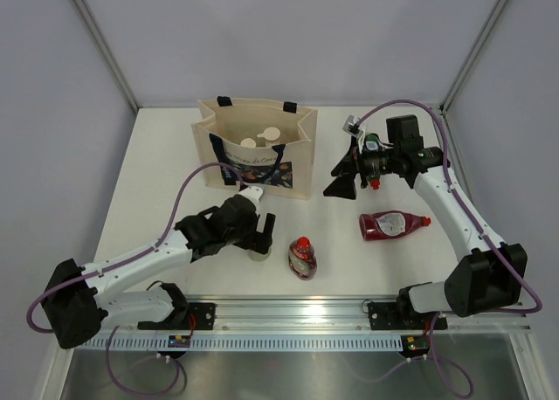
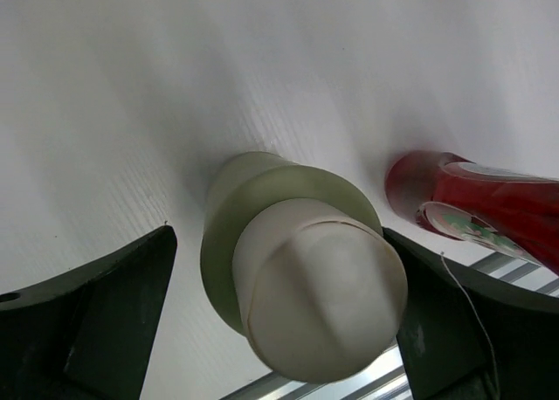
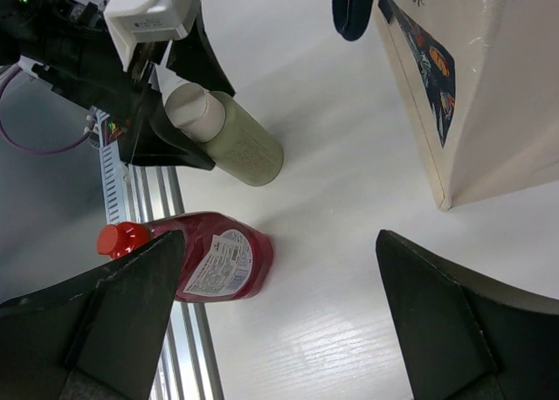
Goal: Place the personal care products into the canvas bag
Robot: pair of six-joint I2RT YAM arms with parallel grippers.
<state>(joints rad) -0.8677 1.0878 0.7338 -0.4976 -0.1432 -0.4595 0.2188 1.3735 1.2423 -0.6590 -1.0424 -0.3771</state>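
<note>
left fingers (image 2: 87,321) astride bottle (image 2: 293,251), right arm (image 1: 454,203) — raised

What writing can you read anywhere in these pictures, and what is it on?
"eur": end of a script word on the canvas bag, cut off at the top edge of the right wrist view; in the overhead view the script partly reads "de Coeur".
Label on the red squeeze bottle: print too small and blurred to read.
No other text is legible.
</note>
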